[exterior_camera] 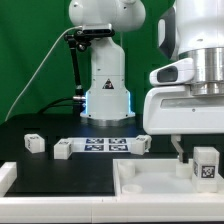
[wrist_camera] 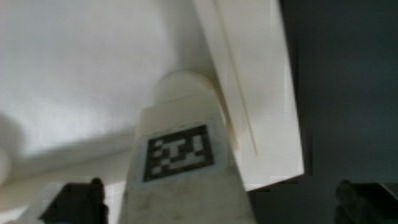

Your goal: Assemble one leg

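Observation:
A white leg with a black-and-white tag stands upright at the exterior view's right, on the large white tabletop. My gripper hangs over it with its dark fingers straddling the leg. In the wrist view the leg rises between the two fingertips, with a gap on each side, so my gripper is open. The tabletop fills the background there, its raised rim running beside the leg.
Three more white legs lie on the black table: one, a second and a third. The marker board lies between them. The robot base stands behind. A white block sits at the left edge.

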Tool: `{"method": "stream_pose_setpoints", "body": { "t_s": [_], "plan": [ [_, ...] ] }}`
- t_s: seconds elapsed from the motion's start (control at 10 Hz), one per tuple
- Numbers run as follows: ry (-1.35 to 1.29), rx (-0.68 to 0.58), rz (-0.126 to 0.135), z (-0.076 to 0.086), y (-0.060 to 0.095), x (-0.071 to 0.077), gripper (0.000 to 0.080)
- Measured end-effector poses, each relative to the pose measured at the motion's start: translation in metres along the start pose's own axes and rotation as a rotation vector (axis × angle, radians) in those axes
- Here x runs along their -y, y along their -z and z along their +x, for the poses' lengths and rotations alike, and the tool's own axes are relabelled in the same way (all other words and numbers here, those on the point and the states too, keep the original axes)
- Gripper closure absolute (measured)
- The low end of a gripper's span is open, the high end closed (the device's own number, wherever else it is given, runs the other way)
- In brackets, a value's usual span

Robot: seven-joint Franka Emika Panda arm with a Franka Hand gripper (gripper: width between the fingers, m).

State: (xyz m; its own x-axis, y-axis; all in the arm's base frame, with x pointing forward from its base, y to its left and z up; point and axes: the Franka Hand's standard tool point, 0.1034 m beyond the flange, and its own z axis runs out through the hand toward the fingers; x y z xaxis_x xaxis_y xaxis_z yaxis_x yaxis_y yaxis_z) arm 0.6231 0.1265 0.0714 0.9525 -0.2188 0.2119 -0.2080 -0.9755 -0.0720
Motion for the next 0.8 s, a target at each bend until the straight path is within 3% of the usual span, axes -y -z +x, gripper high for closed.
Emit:
{"method": "stream_pose_setpoints", "body": {
  "t_s": [0.2,0.3,0.4,0.5,0.6,0.8],
  "plan": [
    [0.132,0.0,-0.012,0.0032,-0.0002,-0.0074,0.015],
    [0.133,0.0,-0.012,0.0029,-0.0002,-0.0068,0.0273],
    [0.131,0.0,-0.012,0.0029,-0.0002,-0.0069,0.0273],
    [0.131,0.0,-0.012,0.003,-0.0002,-0.007,0.0437],
    [0.13,0.0,-0.012,0.003,-0.0002,-0.0069,0.0509],
    [0.09,-0.001,-0.011,0.003,-0.0002,-0.007,0.0509]
  ]
}}
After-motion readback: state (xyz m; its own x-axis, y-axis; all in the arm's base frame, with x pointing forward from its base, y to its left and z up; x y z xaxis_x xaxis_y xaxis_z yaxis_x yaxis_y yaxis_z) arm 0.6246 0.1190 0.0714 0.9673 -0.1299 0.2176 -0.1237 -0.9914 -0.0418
